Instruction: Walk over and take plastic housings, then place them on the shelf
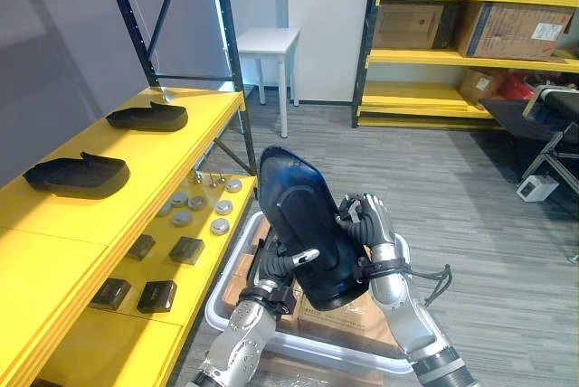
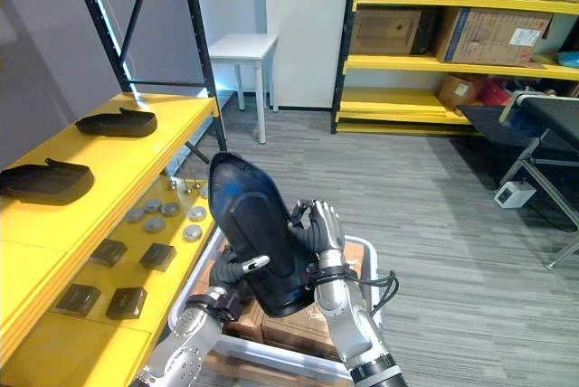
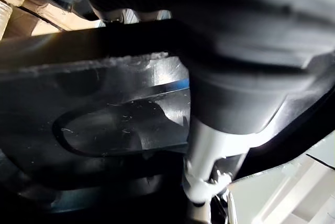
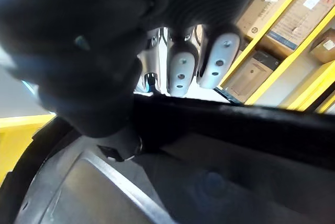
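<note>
Lower centre: both forearms rise fwd, elbows bent, clamping a black housing betw. them, stood on end, top tipped twd upper left. Left hand curls fingers round its lower left edge. Right hand wraps fingers over the right rim, wrist bent in. Underneath: white bin w/ cardboard boxes. Left side: yellow shelf, 2 shelved housings on top level, silver discs on lower level. Far: white table, box racks.

White side table against far wall. Cardboard boxes fill yellow rack. Grey discs near black blocks.
</note>
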{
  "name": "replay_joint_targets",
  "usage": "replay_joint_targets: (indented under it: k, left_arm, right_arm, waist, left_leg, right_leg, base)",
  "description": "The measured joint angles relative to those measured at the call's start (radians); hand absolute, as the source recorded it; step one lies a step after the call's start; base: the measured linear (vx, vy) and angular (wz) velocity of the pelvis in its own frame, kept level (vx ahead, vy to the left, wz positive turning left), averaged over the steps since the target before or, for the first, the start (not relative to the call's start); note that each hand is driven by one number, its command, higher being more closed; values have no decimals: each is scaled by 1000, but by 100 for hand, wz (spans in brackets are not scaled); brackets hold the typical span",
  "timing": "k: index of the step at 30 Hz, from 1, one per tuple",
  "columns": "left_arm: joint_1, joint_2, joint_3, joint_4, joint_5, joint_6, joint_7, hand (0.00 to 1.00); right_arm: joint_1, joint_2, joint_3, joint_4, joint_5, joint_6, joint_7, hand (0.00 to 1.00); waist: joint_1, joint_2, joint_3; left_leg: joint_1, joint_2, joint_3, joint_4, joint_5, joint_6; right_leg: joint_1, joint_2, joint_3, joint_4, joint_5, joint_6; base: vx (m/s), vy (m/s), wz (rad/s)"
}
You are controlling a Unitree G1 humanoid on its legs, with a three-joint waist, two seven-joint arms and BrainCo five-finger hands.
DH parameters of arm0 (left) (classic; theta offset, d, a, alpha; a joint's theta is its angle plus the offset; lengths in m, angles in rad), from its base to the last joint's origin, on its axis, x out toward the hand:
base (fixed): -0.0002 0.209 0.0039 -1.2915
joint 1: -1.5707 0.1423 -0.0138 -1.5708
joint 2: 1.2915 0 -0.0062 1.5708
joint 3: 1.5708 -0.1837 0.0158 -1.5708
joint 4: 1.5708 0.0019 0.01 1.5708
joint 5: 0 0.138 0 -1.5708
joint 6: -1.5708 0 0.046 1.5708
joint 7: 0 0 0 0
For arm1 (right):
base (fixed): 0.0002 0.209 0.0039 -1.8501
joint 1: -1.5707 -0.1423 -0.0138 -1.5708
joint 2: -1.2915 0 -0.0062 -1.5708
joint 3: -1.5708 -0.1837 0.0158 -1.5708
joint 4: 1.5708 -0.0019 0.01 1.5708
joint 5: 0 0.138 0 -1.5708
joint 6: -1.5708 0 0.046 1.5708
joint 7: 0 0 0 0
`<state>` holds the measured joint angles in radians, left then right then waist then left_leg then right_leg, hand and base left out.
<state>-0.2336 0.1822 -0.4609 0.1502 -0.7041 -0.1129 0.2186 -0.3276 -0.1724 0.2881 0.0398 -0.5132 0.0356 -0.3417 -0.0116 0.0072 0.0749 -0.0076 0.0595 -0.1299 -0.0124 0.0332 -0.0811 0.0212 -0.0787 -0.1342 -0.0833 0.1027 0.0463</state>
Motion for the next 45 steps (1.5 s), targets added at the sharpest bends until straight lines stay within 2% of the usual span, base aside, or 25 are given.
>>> replay_joint_targets:
  k: [5, 8, 11, 13, 15, 17, 19, 20, 21, 22, 23, 24, 25, 26, 27, 28, 29, 30, 32, 33, 34, 36, 39, 42, 45]
  left_arm:
    - [0, -9, 1, 0, -12, -19, 83, 100]
    - [4, -53, 37, -10, -31, -58, 104, 100]
    - [4, -103, 88, -25, -40, -79, 108, 100]
    - [23, -113, 112, -58, -40, -94, 108, 100]
    - [82, -113, 146, -135, -39, -104, 110, 100]
    - [164, -112, 185, -226, -35, -109, 113, 100]
    - [236, -112, 217, -285, -18, -113, 119, 100]
    - [264, -118, 222, -307, 8, -113, 122, 100]
    - [273, -122, 221, -308, 21, -113, 124, 100]
    - [282, -119, 223, -312, 50, -112, 129, 100]
    - [288, -114, 237, -322, 87, -112, 129, 100]
    - [289, -111, 239, -332, 105, -112, 130, 100]
    - [289, -103, 255, -348, 140, -112, 130, 100]
    - [289, -103, 262, -358, 152, -113, 130, 100]
    - [289, -100, 273, -370, 184, -115, 130, 100]
    - [290, -93, 280, -371, 214, -122, 130, 100]
    - [290, -88, 280, -374, 223, -125, 130, 100]
    - [290, -74, 281, -378, 261, -129, 128, 100]
    - [290, -58, 278, -379, 297, -129, 118, 100]
    - [289, -42, 279, -387, 308, -129, 112, 100]
    - [292, -34, 278, -388, 327, -125, 105, 100]
    - [295, -38, 278, -389, 389, -112, 92, 100]
    - [284, -42, 325, -393, 513, -95, 79, 100]
    - [231, -53, 390, -392, 622, -61, 91, 100]
    - [182, -54, 426, -362, 680, -47, 107, 100]
  right_arm:
    - [20, -47, 62, -43, 69, 0, -39, 100]
    - [51, -58, 87, -97, 91, -3, -78, 100]
    - [49, -63, 87, -97, 124, -19, -108, 100]
    - [31, -62, 97, -93, 124, -42, -112, 100]
    - [3, -54, 123, -75, 124, -63, -112, 100]
    - [-9, -22, 163, -69, 126, -80, -111, 100]
    - [10, 29, 192, -65, 133, -93, -111, 100]
    - [29, 48, 192, -59, 152, -104, -111, 100]
    - [37, 47, 192, -53, 155, -110, -111, 100]
    - [53, 50, 190, -46, 171, -117, -111, 100]
    - [56, 57, 191, -38, 194, -127, -108, 0]
    - [52, 66, 190, -26, 198, -137, -107, 0]
    - [47, 77, 189, -19, 219, -154, -101, 0]
    - [47, 81, 189, -19, 232, -165, -98, 0]
    - [50, 86, 186, -18, 239, -177, -88, 0]
    - [51, 85, 186, -17, 265, -184, -67, 0]
    - [54, 84, 185, -17, 280, -188, -62, 0]
    - [67, 79, 180, -17, 314, -201, -36, 0]
    - [103, 79, 155, -24, 322, -214, 2, 0]
    - [118, 86, 148, -28, 329, -215, 16, 0]
    - [142, 86, 141, -32, 346, -223, 32, 0]
    - [191, 69, 121, -50, 376, -224, 67, 0]
    - [266, 57, 115, -96, 423, -224, 143, 0]
    - [327, 58, 112, -114, 453, -224, 202, 0]
    - [338, 63, 91, -136, 474, -223, 220, 0]
  waist:
    - [3, -1, -1]
    - [15, 0, -2]
    - [8, 2, -3]
    - [18, 5, -5]
    - [27, 11, -9]
    - [53, 9, -12]
    - [69, 3, -27]
    - [68, 9, -32]
    - [68, 16, -37]
    - [64, 11, -36]
    - [56, -2, -36]
    - [53, -3, -36]
    - [50, -1, -34]
    - [50, -3, -32]
    - [50, 0, -25]
    - [50, 0, -18]
    - [50, 0, -17]
    - [46, -6, -19]
    - [31, -19, -19]
    - [29, -55, -15]
    - [30, -65, -6]
    - [29, -40, -9]
    - [26, -41, -10]
    - [24, -37, -9]
    - [24, -35, -8]
  left_leg:
    - [-29, -9, -63, 17, 5, -10]
    - [-74, -10, -125, 17, 22, -31]
    - [-149, 72, 173, 62, 17, 7]
    - [-184, 176, 531, 159, -3, 54]
    - [-181, 217, 694, 198, -3, 54]
    - [-176, 182, 691, 192, 8, 44]
    - [-157, 104, 656, 149, 16, 43]
    - [-133, 37, 591, 110, 12, 53]
    - [-118, 19, 565, 97, 14, 60]
    - [-78, -18, 502, 69, 30, 85]
    - [-45, -45, 431, 54, 26, 96]
    - [-38, -52, 397, 51, 20, 108]
    - [-35, -53, 327, 53, 14, 121]
    - [-30, -52, 290, 51, 14, 121]
    - [-20, -53, 227, 49, 13, 122]
    - [-6, -55, 172, 49, 14, 121]
    - [-3, -55, 147, 49, 15, 119]
    - [-5, -56, 87, 53, 17, 116]
    - [-9, -71, 11, 56, 12, 97]
    - [-5, -101, -13, 57, 3, 74]
    - [1, -113, -35, 64, -11, 52]
    - [-11, -68, -39, 72, -22, 36]
    - [-6, -5, -22, 65, -42, 7]
    - [-9, 7, -30, 55, -44, 3]
    - [-6, 5, -56, 51, -42, 0]
  right_leg:
    - [13, 2, -69, 0, -2, -3]
    - [19, 0, -162, 0, -8, -11]
    - [49, -21, -321, 1, -22, -8]
    - [66, -46, -429, 14, -44, 15]
    - [69, -76, -476, 45, -63, 39]
    - [78, -115, -499, 62, -75, 57]
    - [96, -187, -539, 128, -110, 86]
    - [104, -271, -596, 276, -136, 94]
    - [101, -306, -615, 358, -137, 92]
    - [100, -385, -613, 546, -126, 74]
    - [78, -441, -558, 708, -73, -6]
    - [52, -444, -494, 780, -86, -25]
    - [-18, -398, -371, 908, -167, -25]
    - [-49, -365, -315, 945, -205, -18]
    - [-94, -296, -240, 960, -265, -12]
    - [-122, -247, -202, 910, -301, -11]
    - [-136, -226, -182, 869, -314, -11]
    - [-171, -161, -95, 727, -317, -11]
    - [-181, -95, 45, 514, -292, -10]
    - [-179, -94, 107, 420, -183, -18]
    - [-161, -102, 125, 399, -196, 44]
    - [-125, -64, 92, 315, -173, 29]
    - [-61, 4, 90, 168, -99, 4]
    - [-48, 17, 81, 131, -86, -1]
    - [-25, 15, 52, 118, -86, -1]
  base:
    - [-42, -16, 37]
    - [-54, -45, 91]
    - [-72, -46, 150]
    - [24, 43, 141]
    - [120, 153, 96]
    - [124, 229, 53]
    - [237, 261, 81]
    - [297, 268, 120]
    - [337, 324, 172]
    - [256, 258, 174]
    - [247, 233, 177]
    - [224, 123, 175]
    - [168, 24, 135]
    - [200, -41, 173]
    - [184, -96, 165]
    - [204, -134, 158]
    - [184, -167, 150]
    - [140, -163, 119]
    - [117, -233, 130]
    - [125, -325, 108]
    - [105, -267, 58]
    - [112, -184, 14]
    - [129, -124, -22]
    - [117, -50, -1]
    - [75, -5, 31]
